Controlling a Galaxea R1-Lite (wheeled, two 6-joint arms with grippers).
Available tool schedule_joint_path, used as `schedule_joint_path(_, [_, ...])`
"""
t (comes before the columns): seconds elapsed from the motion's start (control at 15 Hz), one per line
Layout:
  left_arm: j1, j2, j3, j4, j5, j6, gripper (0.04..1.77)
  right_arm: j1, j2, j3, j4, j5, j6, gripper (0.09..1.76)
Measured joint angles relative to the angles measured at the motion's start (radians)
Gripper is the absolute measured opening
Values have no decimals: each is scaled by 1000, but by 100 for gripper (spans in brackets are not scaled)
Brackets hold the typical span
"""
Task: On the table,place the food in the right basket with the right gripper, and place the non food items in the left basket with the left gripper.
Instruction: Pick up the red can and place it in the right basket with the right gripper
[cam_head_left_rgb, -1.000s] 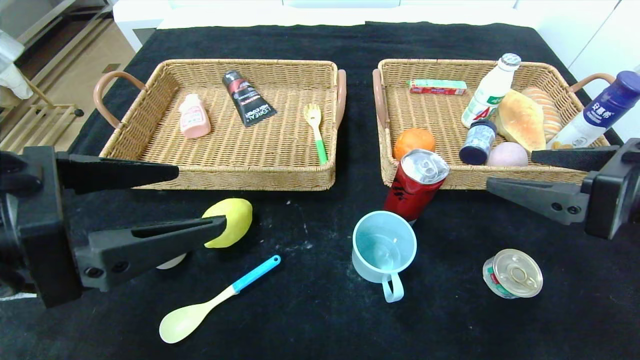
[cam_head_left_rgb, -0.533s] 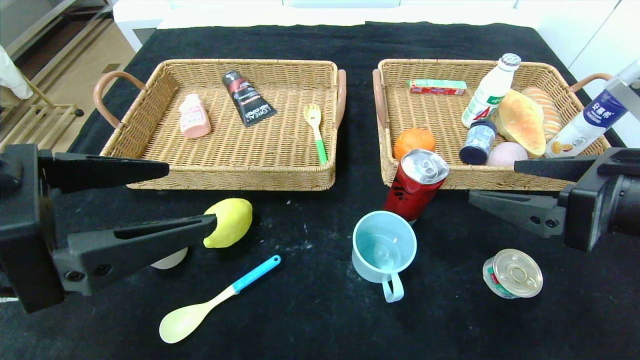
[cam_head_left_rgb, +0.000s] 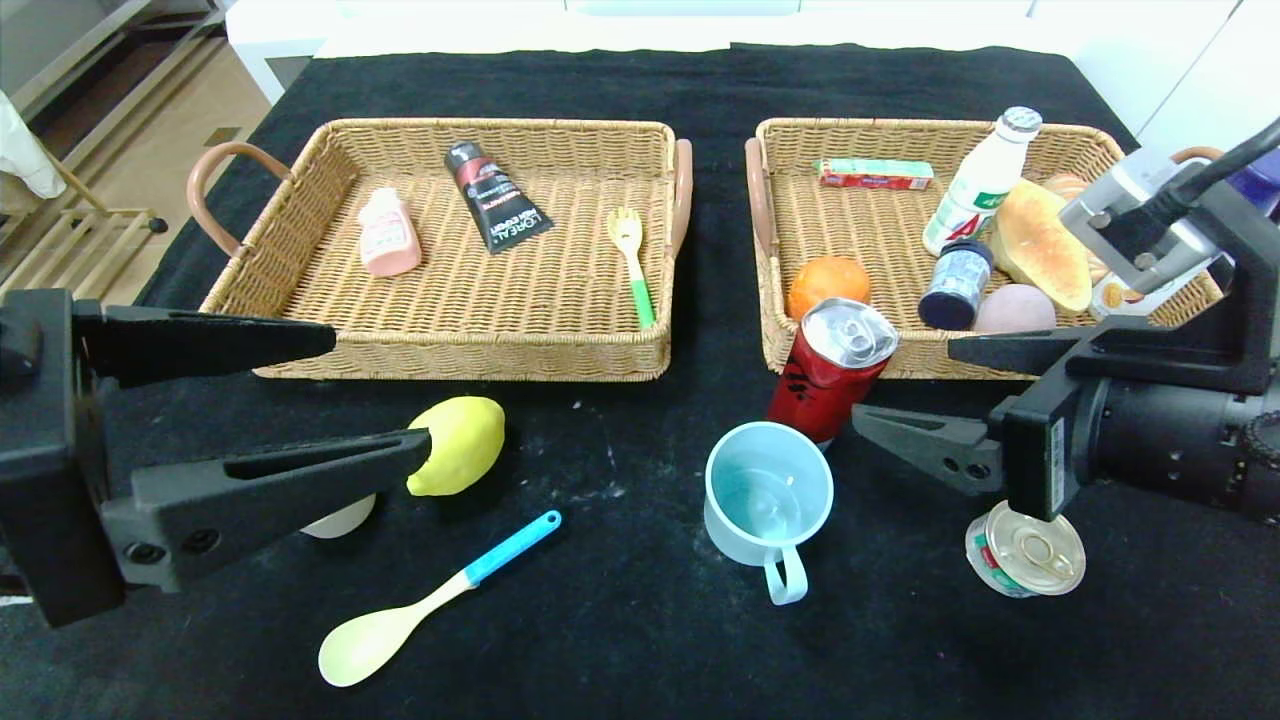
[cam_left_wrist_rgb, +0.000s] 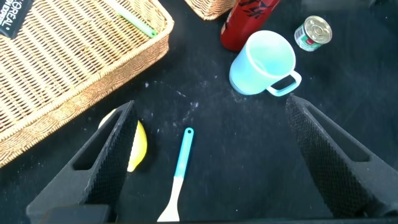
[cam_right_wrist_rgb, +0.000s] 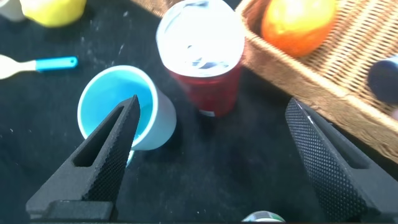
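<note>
The right gripper (cam_head_left_rgb: 925, 400), jaws wide and empty, is lining up beside the red can (cam_head_left_rgb: 832, 368) for pickup, while the left gripper (cam_head_left_rgb: 375, 400) is hanging open-jawed and empty.

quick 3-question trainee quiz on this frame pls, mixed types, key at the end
1. True or false: the right gripper is shut on the red can.
2. Which of these lies on the table, outside both baskets? A) lemon B) orange C) fork
3. Fill in: the black tube lies in the ____ basket.

Key:
1. False; its jaws stand open, empty, near the can.
2. A
3. left
</note>
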Motion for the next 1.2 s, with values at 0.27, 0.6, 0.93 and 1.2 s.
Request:
schedule_joint_path(0.27, [0, -2, 0, 0, -1, 0, 172, 27, 40, -8, -4, -26, -26, 171])
schedule_joint_path(0.6, [0, -4, 0, 0, -1, 0, 172, 37, 92, -26, -86, -54, -39, 171])
schedule_joint_path(0.93, [0, -5, 3, 0, -3, 0, 172, 27, 151, -43, -159, -85, -55, 171])
schedule_joint_path(1.2, [0, -5, 4, 0, -5, 1, 172, 13, 191, -66, -209, -87, -51, 171])
